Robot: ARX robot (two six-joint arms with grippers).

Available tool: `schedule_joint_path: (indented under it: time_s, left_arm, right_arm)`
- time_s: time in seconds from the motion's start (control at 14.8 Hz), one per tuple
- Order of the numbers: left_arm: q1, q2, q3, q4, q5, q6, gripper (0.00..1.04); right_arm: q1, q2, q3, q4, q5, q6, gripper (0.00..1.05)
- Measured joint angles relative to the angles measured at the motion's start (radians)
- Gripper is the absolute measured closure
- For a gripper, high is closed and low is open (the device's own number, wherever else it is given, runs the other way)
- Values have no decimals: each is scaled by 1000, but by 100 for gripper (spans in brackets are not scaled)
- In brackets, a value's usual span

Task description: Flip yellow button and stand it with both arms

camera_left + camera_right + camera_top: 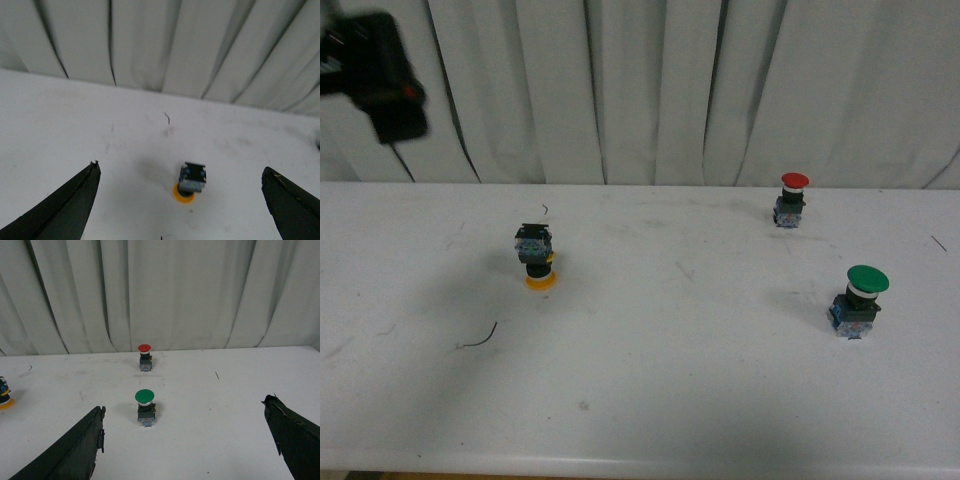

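**Yellow button cap-down at left-centre; both tools wide open, empty**

Front view: you will find the yellow button [536, 260] left of centre in the frame, on the white counter [670, 400]. It stands upside down: the yellow cap sits flat on the counter and the blue-and-clear block points up, black collar between them. Nothing touches it.

The left arm [380, 80] shows only as a blurred black mass in the upper left corner of the frame, in front of the pale curtain [650, 90] and well above the counter. The right arm is not in this view.

Left wrist view: the left tool [181, 169] is spread wide, with its two black fingers [70, 205] far apart at the frame's lower corners. The yellow button [191, 181] lies between them on the counter, clear of both. The tool grips nothing.

Right wrist view: the right tool [185, 405] is likewise spread wide and grips nothing. The green button [145, 407] stands upright between its fingers, apart from both. The red button [144, 356] stands upright beyond it, near the curtain. The yellow button [4, 396] is cut off at the frame edge.

Front view, other items: the red button [792, 198] stands in the upper right, near the back edge of the counter. The green button [860, 298] stands at right, nearer the camera. A thin dark curl of wire [480, 338] lies on the counter, below and left of the yellow button.
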Motion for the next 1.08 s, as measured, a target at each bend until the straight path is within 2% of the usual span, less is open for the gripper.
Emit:
schedule_joint_path:
  time_s: [0.2, 0.27, 0.34, 0.67, 0.94, 1.08]
  left_arm:
    - [-46, 360, 281, -106, 39, 29, 7]
    - [-76, 484, 446, -170, 90, 40, 7]
    - [-82, 532, 507, -212, 107, 50, 7]
    - [-34, 649, 651, -402, 161, 35, 7]
    - [-3, 671, 668, -421, 175, 33, 7]
    - [-4, 676, 659, -407, 221, 41, 7]
  right_arm:
    - [0, 0, 0, 0, 0, 0, 6]
    - [0, 0, 0, 0, 0, 0, 6]
    - [0, 0, 0, 0, 0, 0, 6]
    - [0, 0, 0, 0, 0, 0, 6]
    - [0, 0, 0, 0, 0, 0, 6]
    - [0, 0, 0, 0, 0, 0, 6]
